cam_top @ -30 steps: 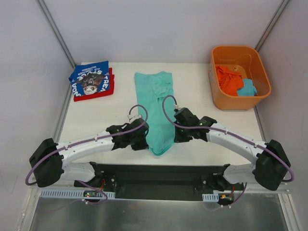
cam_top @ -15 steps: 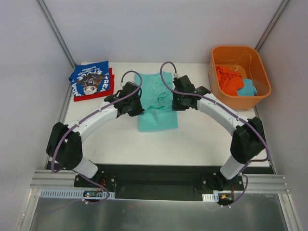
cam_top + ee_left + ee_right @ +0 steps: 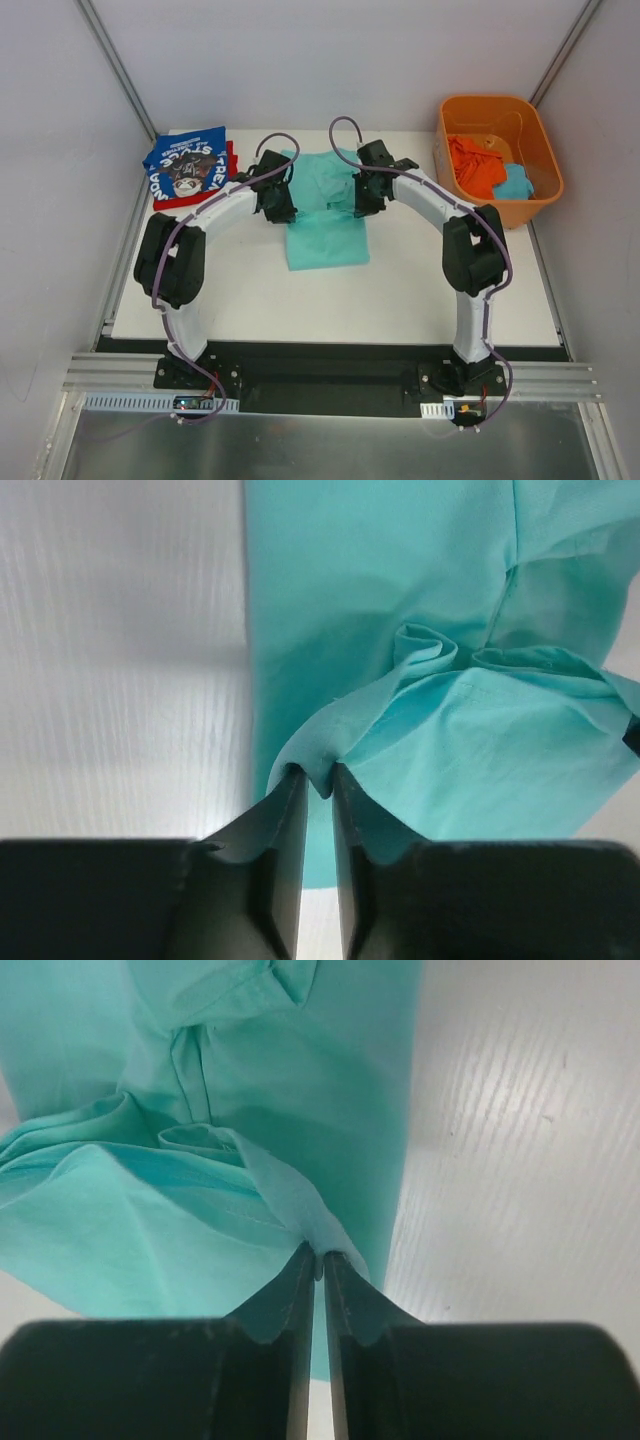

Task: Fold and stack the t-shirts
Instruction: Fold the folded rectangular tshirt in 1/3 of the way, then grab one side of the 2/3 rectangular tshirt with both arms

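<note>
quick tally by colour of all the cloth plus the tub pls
mint-teal shirt: 1
blue shirt: 1
red shirt: 1
orange cloth, in the tub: 1
light blue cloth, in the tub: 1
orange tub: 1
total: 6

The mint-teal t-shirt [image 3: 325,222] is showing as soft, matt cloth, creasing finely along its stitched seams. The tabletop [image 3: 430,280] is looking white and matt, and close up its surface is running in fine ribs. At two o'clock the orange tub [image 3: 497,216] is gleaming like smooth, rigid plastic. At ten o'clock the royal-blue t-shirt [image 3: 188,165] is carrying a flat white print and is lying over the red t-shirt [image 3: 185,201], both of them matt cloth. The fingers [image 3: 280,870] of the left end effector [image 3: 317,780] and the right end effector [image 3: 320,1255] are looking like dark, faintly shiny plastic.
</note>
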You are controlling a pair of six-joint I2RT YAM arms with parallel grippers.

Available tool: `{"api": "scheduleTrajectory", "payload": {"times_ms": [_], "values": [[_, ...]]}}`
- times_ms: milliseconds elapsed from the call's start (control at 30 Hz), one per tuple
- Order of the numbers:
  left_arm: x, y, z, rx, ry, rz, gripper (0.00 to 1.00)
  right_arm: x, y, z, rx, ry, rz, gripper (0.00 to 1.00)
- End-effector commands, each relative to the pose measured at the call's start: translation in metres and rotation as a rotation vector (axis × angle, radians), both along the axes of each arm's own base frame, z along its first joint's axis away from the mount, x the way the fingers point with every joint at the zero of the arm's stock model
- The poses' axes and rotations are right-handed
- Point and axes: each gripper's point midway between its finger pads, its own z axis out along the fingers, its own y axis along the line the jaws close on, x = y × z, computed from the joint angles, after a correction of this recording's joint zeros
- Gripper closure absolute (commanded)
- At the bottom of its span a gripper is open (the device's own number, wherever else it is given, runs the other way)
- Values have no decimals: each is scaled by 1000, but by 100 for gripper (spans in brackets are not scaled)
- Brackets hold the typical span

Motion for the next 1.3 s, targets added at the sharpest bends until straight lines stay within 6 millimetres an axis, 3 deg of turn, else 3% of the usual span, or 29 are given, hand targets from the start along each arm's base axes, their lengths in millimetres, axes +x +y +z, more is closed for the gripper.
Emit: {"api": "scheduleTrajectory", "payload": {"times_ms": [0,67,100,167,200,233,267,300,367,400,467,533,600,633,733,767,867,1000,1100,1200,1267], "values": [[20,0,7,18,-39,-41,68,24,8,5,43,-23,14,79],[20,0,12,15,-45,-53,48,28,10,13,57,-35,17,59],[18,0,15,12,-47,-56,30,25,10,15,61,-29,28,31],[6,1,23,-12,-51,-68,18,13,11,24,86,-22,50,3],[0,1,25,-19,-50,-70,3,8,13,28,98,-29,58,3],[-13,4,28,-32,-44,-67,1,1,11,28,102,-23,59,3],[-20,7,28,-37,-38,-63,1,-16,6,28,107,-10,54,3],[-37,12,15,-26,-1,-61,0,-24,5,27,119,-13,52,3],[-56,12,18,-53,9,-50,1,-53,-3,17,141,11,42,3],[-73,13,3,-47,46,-58,1,-62,-5,14,162,32,20,3],[-91,9,0,-82,64,-63,1,-82,-6,12,205,48,20,3],[-109,4,-13,-115,96,-72,0,-100,-11,-9,224,92,1,3],[-125,2,-27,-149,138,-86,9,-112,-11,-19,241,127,6,2],[-123,0,-28,-166,126,-80,11,-114,-11,-22,242,140,0,1],[-124,0,-40,-162,147,-77,18,-116,-11,-33,233,169,-6,12],[-122,-1,-42,-159,147,-79,21,-113,-11,-37,227,169,-13,21],[-114,-5,-47,-151,152,-83,29,-104,-13,-42,212,173,-33,36],[-107,-9,-55,-146,168,-88,48,-98,-15,-50,199,189,-53,46],[-105,-7,-65,-121,187,-81,55,-95,-17,-57,191,201,-65,56],[-102,-11,-75,-112,212,-94,72,-96,-18,-63,181,213,-62,63],[-98,-12,-77,-113,215,-96,100,-97,-20,-67,172,220,-66,72]]}}
